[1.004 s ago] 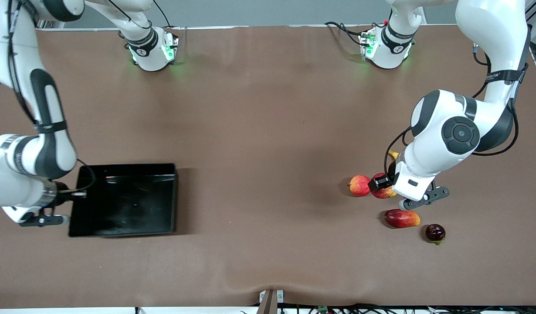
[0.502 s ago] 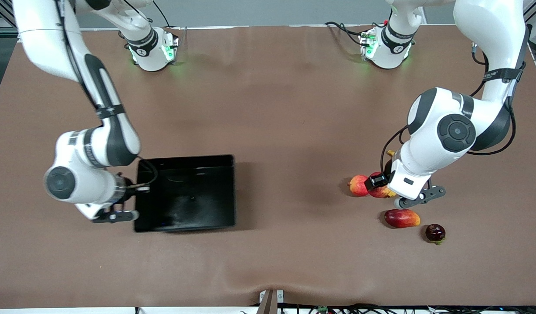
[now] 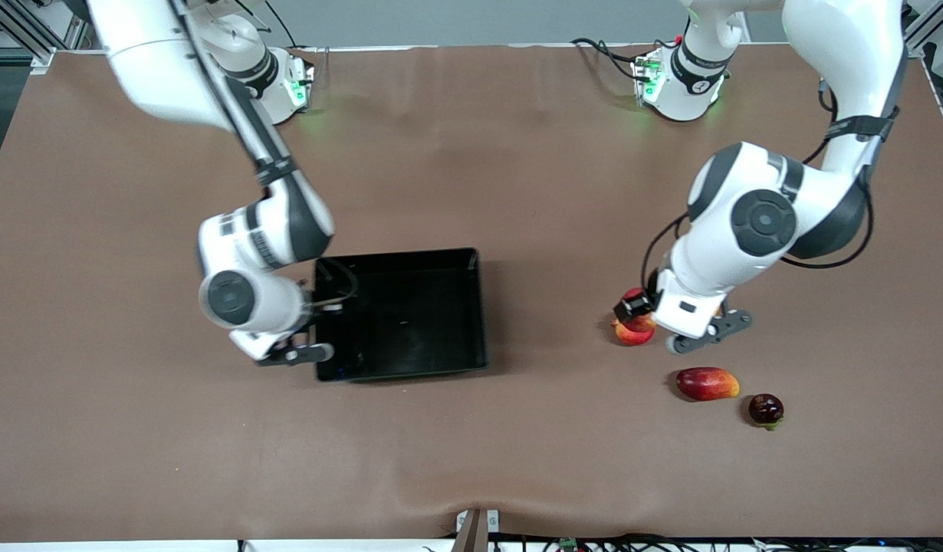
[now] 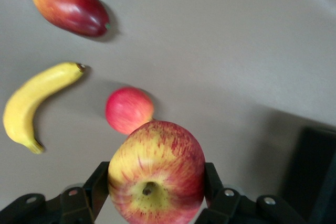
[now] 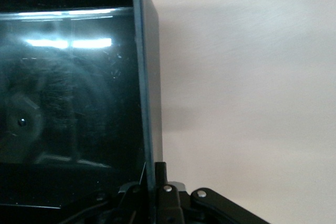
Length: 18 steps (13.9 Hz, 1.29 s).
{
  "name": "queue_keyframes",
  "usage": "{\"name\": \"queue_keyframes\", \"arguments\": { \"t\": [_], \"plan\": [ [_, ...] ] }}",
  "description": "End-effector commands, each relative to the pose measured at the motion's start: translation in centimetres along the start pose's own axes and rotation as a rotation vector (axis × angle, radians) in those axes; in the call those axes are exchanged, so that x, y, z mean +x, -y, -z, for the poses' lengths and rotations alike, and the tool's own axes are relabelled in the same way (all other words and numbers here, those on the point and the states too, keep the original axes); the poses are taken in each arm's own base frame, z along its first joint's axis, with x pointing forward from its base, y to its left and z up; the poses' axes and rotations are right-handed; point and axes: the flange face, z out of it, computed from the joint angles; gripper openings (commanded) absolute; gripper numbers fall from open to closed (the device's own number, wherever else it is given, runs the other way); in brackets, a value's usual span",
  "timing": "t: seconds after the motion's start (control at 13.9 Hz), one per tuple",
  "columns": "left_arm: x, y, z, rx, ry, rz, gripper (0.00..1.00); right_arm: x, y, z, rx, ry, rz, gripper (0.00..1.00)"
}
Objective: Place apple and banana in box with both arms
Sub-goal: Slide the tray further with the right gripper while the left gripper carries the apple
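My left gripper [image 4: 156, 184] is shut on the apple [image 4: 156, 174], red with yellow streaks and a yellowish stem dimple, and holds it above the table. In the front view this gripper [image 3: 644, 310] and the apple [image 3: 637, 294] hang over a paler apple [image 3: 632, 333]. The banana [image 4: 37, 103] lies on the table beside the paler apple [image 4: 128, 109]; the left arm hides it in the front view. My right gripper [image 3: 318, 330] is shut on the wall [image 5: 149, 77] of the black box [image 3: 399, 254] at its side toward the right arm's end.
An oblong red mango-like fruit [image 3: 707, 383] and a small dark fruit [image 3: 766, 409] lie nearer the front camera than the apples. The mango-like fruit also shows in the left wrist view [image 4: 71, 8]. The box's floor holds nothing.
My right gripper has pulled the box along the table toward the left arm's end. My left gripper has lifted the apple and carried it toward the box, over the paler apple.
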Motion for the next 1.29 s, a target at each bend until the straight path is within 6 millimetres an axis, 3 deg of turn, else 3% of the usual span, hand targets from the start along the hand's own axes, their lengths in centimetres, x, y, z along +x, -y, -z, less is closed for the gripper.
{"name": "queue_keyframes", "arguments": {
  "t": [0.0,0.29,0.36,0.43,0.5,0.65,0.72,0.93,1.22],
  "plan": [
    [-2.6,-2.9,0.0,0.012,-0.005,-0.027,0.00,-1.9,4.0,-0.6,0.014,-0.042,-0.094,0.00],
    [-5.6,-6.3,-1.6,-0.009,-0.007,-0.077,0.00,-3.5,7.8,-3.1,0.036,-0.106,-0.155,0.00],
    [-6.6,-7.5,-2.5,-0.015,-0.002,-0.057,0.00,-3.7,8.1,-3.5,0.036,-0.107,-0.156,0.09],
    [-7.8,-8.8,-3.4,-0.021,-0.005,-0.040,0.00,-3.7,8.1,-3.8,0.031,-0.100,-0.156,0.43],
    [-8.8,-9.8,-4.3,-0.022,-0.007,-0.024,0.00,-3.8,8.3,-4.0,0.029,-0.097,-0.152,0.99],
    [-10.1,-11.5,-6.2,-0.035,0.007,0.008,0.00,-3.9,8.3,-3.8,0.027,-0.093,-0.152,1.00],
    [-10.6,-12.7,-6.5,-0.060,0.000,0.018,0.00,-3.8,8.0,-3.3,0.028,-0.094,-0.155,1.00],
    [-12.1,-16.3,-10.0,-0.067,0.004,0.031,0.00,-3.5,6.3,-0.8,0.032,-0.096,-0.162,1.00],
    [-13.7,-16.9,-16.6,0.031,-0.030,0.006,0.00,-2.7,1.4,4.1,0.046,-0.117,-0.090,1.00]
  ]
}}
